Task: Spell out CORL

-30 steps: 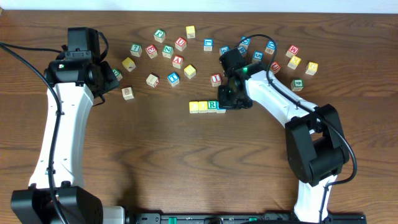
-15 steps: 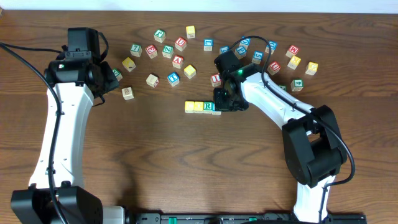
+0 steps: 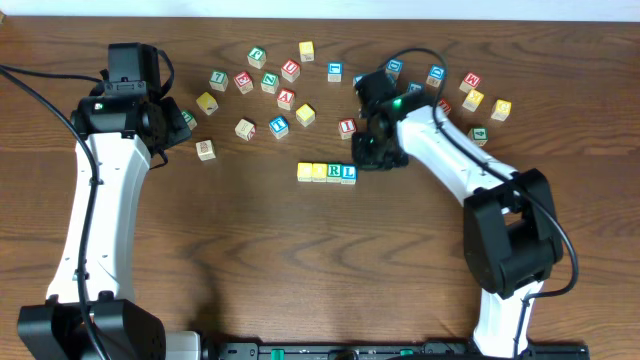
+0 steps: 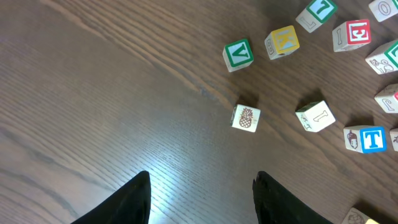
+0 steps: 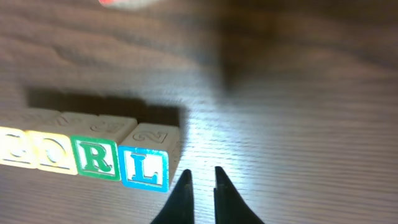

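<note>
Four letter cubes stand touching in a row at mid-table and read CORL: a yellow C (image 3: 305,172), a yellow O (image 3: 319,172), a green R (image 3: 334,172) and a blue L (image 3: 348,172). The right wrist view shows the same C (image 5: 15,149), O (image 5: 55,151), R (image 5: 96,157) and L (image 5: 145,168). My right gripper (image 3: 372,155) (image 5: 202,171) hangs just right of the L, apart from it. Its jaws are parted by only a slit and hold nothing. My left gripper (image 3: 175,125) (image 4: 201,177) is open and empty over bare wood at the far left.
Many loose letter cubes (image 3: 285,98) lie scattered along the back, from left of centre to the right of my right arm. In the left wrist view a green V cube (image 4: 237,54), a pineapple cube (image 4: 246,117) and a blue T cube (image 4: 372,139) lie ahead of the fingers.
The row slid slightly left with my right gripper against it. The gripper has since drawn back to the upper right, uncovering the L, and its jaws have parted a little. Left arm unmoved.
</note>
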Controlling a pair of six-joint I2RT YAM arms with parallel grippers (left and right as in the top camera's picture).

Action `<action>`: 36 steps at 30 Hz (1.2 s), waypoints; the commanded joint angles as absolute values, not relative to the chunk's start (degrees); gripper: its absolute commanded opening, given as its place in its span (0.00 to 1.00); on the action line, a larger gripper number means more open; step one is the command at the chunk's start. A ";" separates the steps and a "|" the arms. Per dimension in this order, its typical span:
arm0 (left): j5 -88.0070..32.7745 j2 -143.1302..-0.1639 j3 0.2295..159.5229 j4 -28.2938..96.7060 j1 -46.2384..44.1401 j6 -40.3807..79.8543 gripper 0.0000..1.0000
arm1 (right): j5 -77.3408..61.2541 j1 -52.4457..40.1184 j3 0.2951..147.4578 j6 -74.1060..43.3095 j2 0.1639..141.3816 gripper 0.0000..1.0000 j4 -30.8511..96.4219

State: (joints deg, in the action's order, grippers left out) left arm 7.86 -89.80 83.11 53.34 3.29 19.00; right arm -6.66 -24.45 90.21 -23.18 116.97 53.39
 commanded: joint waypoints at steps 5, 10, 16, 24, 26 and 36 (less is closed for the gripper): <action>8.19 -89.43 85.76 53.08 3.46 15.66 0.53 | -6.85 -20.69 93.32 -15.90 106.26 0.21 54.87; 8.19 -89.47 85.73 53.30 3.46 15.70 0.53 | -6.85 -18.61 93.32 -12.51 99.59 0.40 55.61; 8.19 -89.47 85.73 53.28 3.46 15.68 0.54 | -6.83 -17.26 93.32 -12.58 95.48 0.60 56.18; 8.19 -89.47 85.73 53.30 3.46 15.68 0.97 | -6.79 -15.68 93.32 -12.58 92.01 0.87 56.21; 8.19 -89.47 85.73 53.30 3.46 15.68 0.97 | -6.79 -15.27 93.32 -12.58 89.91 0.94 56.18; 8.19 -89.47 85.73 53.30 3.46 15.70 0.98 | -6.79 -15.20 93.32 -12.56 82.37 0.99 57.71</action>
State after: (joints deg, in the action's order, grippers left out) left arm 7.86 -89.80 84.16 53.12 3.27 16.25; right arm -6.66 -15.42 92.71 -12.78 83.05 57.36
